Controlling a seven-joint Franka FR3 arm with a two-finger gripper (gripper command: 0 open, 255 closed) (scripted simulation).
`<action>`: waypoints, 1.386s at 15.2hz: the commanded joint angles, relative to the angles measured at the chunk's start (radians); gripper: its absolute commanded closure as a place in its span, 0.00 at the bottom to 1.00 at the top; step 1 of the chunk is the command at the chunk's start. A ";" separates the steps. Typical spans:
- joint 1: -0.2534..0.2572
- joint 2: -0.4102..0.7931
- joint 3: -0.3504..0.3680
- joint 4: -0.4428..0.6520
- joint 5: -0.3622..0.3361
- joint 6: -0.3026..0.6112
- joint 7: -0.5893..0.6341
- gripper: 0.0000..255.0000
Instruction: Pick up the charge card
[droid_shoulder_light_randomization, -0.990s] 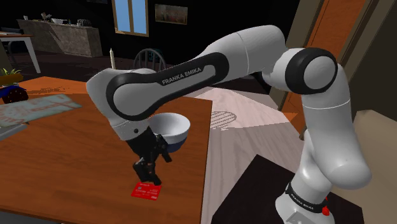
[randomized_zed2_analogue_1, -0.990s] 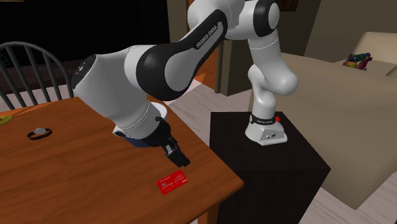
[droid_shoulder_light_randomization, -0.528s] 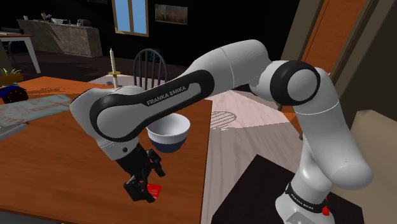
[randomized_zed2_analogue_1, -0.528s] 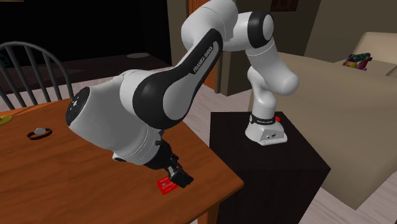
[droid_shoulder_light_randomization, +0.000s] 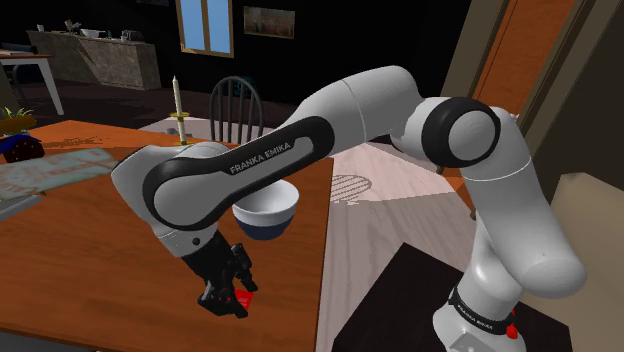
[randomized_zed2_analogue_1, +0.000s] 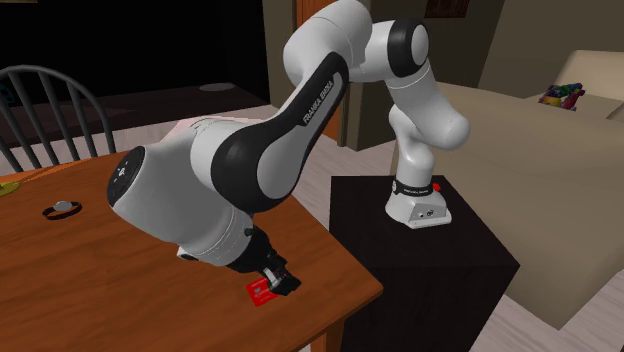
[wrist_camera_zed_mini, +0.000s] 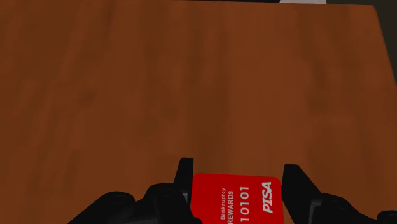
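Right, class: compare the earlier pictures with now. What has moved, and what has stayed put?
The claw dropped from just above the red charge card down to the wooden table, so it now hides most of the card in the shoulder view. The card lies where it was, not lifted. The white bowl stayed too.

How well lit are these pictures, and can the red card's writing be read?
Shoulder view: dim, with a brighter floor patch beyond the table. Wrist view: evenly lit, the card's white print reads plainly. Second exterior view: the arm covers part of the card.
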 joint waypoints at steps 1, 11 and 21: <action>-0.001 0.007 -0.003 -0.008 -0.003 0.002 -0.001 1.00; 0.000 -0.017 0.003 0.025 0.006 -0.053 0.003 1.00; 0.002 -0.050 0.010 0.108 0.017 -0.168 0.010 1.00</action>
